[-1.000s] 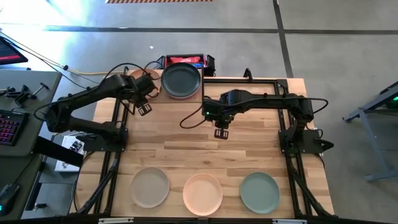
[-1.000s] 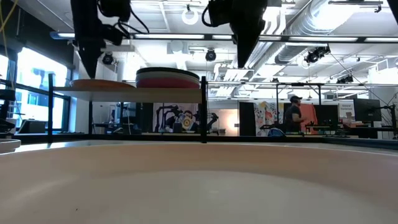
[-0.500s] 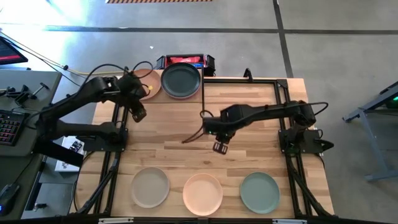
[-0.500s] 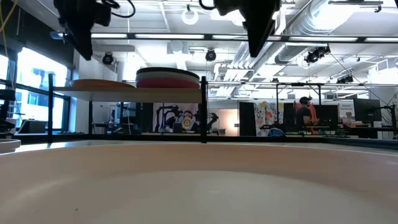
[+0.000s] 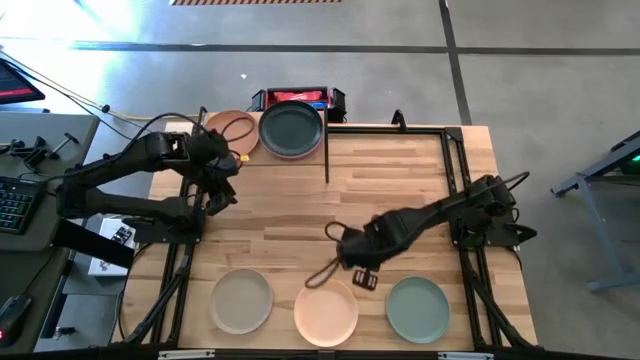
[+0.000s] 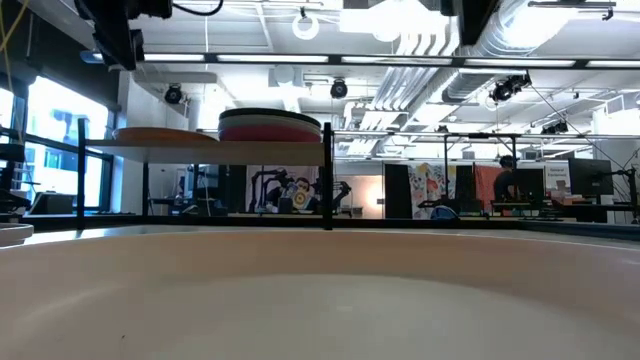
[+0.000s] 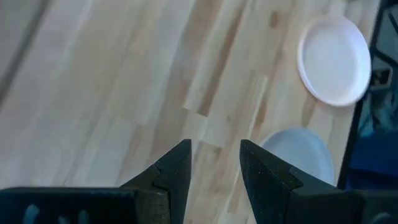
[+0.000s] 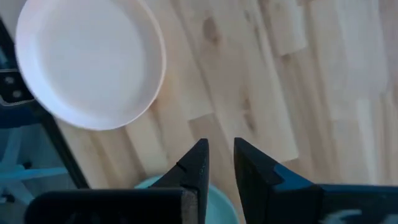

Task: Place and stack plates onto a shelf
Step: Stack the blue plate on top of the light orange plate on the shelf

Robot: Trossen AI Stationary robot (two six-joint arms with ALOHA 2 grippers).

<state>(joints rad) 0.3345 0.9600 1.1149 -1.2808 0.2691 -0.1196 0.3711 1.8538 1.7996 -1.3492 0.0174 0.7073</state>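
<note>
At the table's far edge the shelf [image 6: 200, 144] carries a dark grey plate [image 5: 291, 128] on top of a stack and a brownish plate [image 5: 232, 130] beside it. Three plates lie along the near edge: beige-grey [image 5: 241, 300], peach [image 5: 326, 311] and pale sage [image 5: 417, 308]. My right gripper [image 5: 366, 279] hangs pointing down above the wood between the peach and sage plates. Its fingers [image 8: 221, 144] stand a narrow gap apart with nothing between them. My left gripper [image 5: 218, 196] hovers open near the table's left edge, near-side of the shelf, and is empty [image 7: 216, 146].
Black frame rails [image 5: 452, 170] run along both sides of the tabletop. A red box [image 5: 295, 97] sits behind the shelf. A side desk with a keyboard [image 5: 12, 200] stands left of the table. Bare wood lies across the table's middle. A person [image 6: 505, 185] stands far off in the room.
My right gripper has swung from the table's middle toward the near edge, rolling as it went, and now hangs over the gap between the peach and sage plates. My left gripper has drawn back from the shelf toward the table's left and near side, tipping as it went. No plate has moved.
</note>
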